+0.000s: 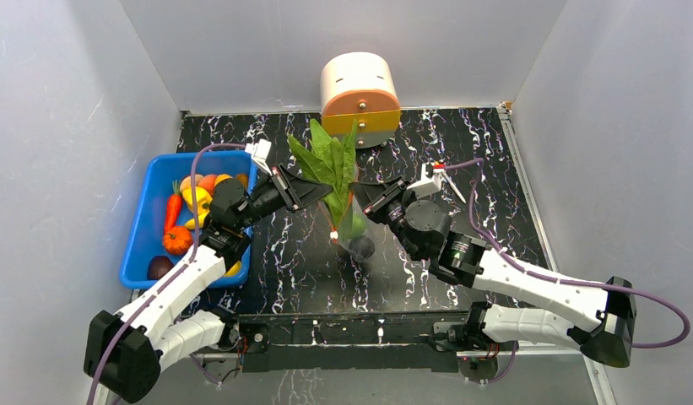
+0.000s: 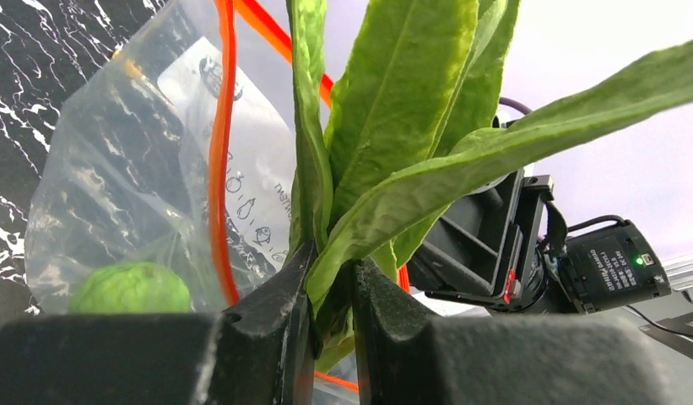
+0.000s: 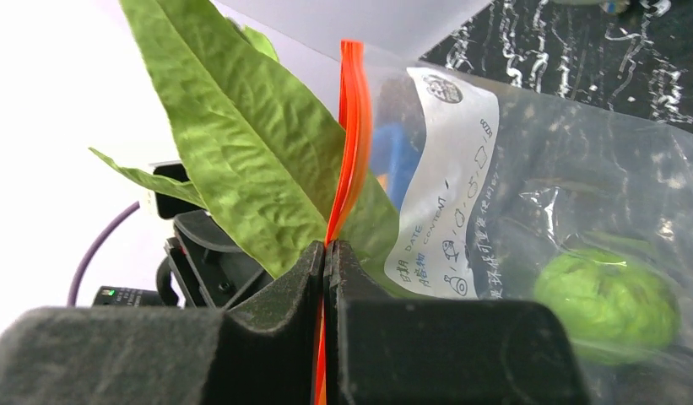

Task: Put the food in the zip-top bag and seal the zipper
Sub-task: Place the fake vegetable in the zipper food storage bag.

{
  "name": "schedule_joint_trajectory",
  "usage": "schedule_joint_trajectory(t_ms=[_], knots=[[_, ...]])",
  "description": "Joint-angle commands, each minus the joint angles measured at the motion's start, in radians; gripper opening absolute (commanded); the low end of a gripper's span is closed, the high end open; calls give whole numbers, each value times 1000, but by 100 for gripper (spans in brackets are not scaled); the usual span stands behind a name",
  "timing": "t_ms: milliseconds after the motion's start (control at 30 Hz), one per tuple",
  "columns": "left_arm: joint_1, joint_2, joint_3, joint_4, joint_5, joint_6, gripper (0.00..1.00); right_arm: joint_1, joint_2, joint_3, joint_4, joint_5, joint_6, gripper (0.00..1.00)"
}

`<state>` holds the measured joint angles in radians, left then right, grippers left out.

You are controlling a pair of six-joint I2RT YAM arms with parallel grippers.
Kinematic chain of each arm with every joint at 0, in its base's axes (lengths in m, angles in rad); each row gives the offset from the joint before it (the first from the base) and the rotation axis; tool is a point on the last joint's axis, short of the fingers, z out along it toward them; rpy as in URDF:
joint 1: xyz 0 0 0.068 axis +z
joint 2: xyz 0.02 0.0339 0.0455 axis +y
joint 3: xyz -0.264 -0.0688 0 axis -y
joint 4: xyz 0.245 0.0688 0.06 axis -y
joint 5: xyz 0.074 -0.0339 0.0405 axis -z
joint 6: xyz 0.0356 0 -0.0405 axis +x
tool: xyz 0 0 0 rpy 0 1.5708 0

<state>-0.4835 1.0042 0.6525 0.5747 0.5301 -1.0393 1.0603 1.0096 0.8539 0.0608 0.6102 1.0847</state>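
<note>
The clear zip-top bag [image 1: 349,226] hangs upright at mid table, held off the surface. My right gripper [image 1: 365,197] is shut on its red-orange zipper strip [image 3: 349,135]. My left gripper [image 1: 319,191] is shut on the stems of the leafy green [image 1: 328,160], whose leaves stick up out of the bag's mouth. The leafy green also shows in the left wrist view [image 2: 393,126] and the right wrist view [image 3: 241,160]. A green ball [image 3: 609,305] and a dark lump [image 1: 362,247] lie in the bag's bottom. The bag's white label [image 3: 444,186] faces the right wrist camera.
A blue bin [image 1: 140,240] at the left holds a carrot, orange and yellow fruits and a dark piece. A white and orange round container [image 1: 360,97] stands at the back of the table. Grey walls close in the table on three sides.
</note>
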Motion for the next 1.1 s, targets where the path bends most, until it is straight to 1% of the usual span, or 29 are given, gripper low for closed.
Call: schedule_joint_trajectory(t_ms=[0, 100, 200, 300, 400, 433, 467, 533, 567, 633, 700, 800, 900, 1067], knots=[[-20, -53, -2, -31, 31, 36, 13, 2, -26, -32, 181, 35, -35, 0], [-25, -56, -8, -20, 60, 62, 16, 3, -33, -49, 217, 34, -27, 0], [-29, -46, -28, 15, 115, 89, 19, 3, -29, -31, 192, 21, -21, 0], [-29, -38, -40, 22, 146, 88, 21, 3, -31, -14, 152, 18, -17, 0], [-29, -40, -39, 16, 156, 68, 27, 3, -42, -36, 171, 0, -16, 0], [-29, -43, -33, 7, 162, 64, 31, 3, -43, -38, 172, -9, -18, 0], [-29, -46, -22, -8, 169, 67, 39, 3, -43, -37, 171, -19, -24, 0], [-29, -58, 22, -113, 174, 100, 56, 2, -42, -23, 158, -44, -46, 0], [-29, -65, 54, -178, 173, 130, 61, 3, -42, -12, 141, -58, -59, 0], [-29, -85, 121, -322, 157, 213, 68, 3, -43, 5, 102, -79, -85, 0], [-29, -108, 156, -422, 114, 259, 71, 2, -51, 0, 75, -98, -95, 0], [-29, -128, 183, -528, 59, 304, 72, 3, -79, -27, 67, -111, -92, 0], [-29, -121, 199, -559, 41, 318, 70, 3, -93, -33, 62, -124, -100, 0], [-29, -70, 222, -558, 98, 338, 57, 3, -63, 12, 29, -165, -131, 0]])
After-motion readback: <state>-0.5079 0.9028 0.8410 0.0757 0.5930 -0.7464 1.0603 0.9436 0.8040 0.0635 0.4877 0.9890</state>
